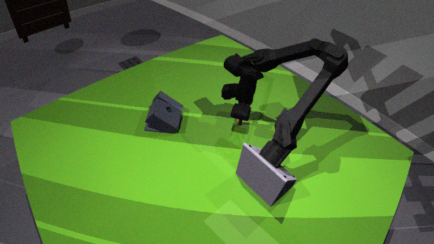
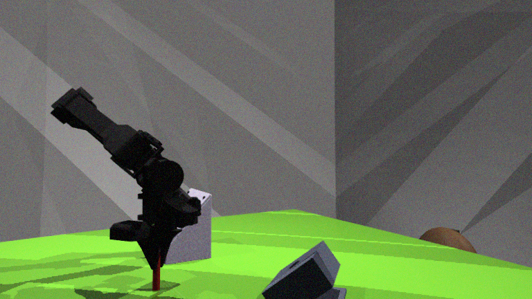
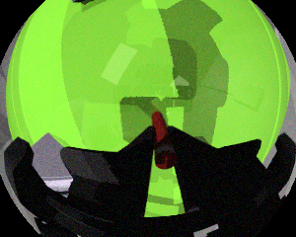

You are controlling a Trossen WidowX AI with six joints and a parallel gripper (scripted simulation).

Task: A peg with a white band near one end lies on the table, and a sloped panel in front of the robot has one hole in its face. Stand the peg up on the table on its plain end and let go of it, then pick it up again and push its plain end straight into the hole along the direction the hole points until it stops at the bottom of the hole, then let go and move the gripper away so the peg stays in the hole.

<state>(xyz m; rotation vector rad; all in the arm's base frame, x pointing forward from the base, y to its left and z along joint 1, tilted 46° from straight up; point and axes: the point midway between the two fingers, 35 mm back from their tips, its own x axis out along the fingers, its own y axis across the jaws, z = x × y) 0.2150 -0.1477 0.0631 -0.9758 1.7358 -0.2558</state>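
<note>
The red peg (image 1: pixel 239 122) (image 2: pixel 156 277) (image 3: pixel 162 137) stands upright on the green table (image 1: pixel 127 170) (image 2: pixel 392 264), plain end down. Its upper part with the white band is hidden between the fingers. My gripper (image 1: pixel 240 118) (image 2: pixel 157 258) (image 3: pixel 160 130) points straight down over the peg and is shut on its upper part. The sloped grey panel (image 1: pixel 164 113) (image 2: pixel 309 270) sits to the left of the peg in the top view, a short way off. Its hole (image 1: pixel 168 109) faces up and toward the arm.
The arm's grey base block (image 1: pixel 264 174) (image 2: pixel 194 232) stands on the table just in front of the peg in the top view. A dark cabinet (image 1: pixel 35 3) stands on the floor far back left. A brown rounded object (image 2: pixel 447 237) lies beyond the table's edge.
</note>
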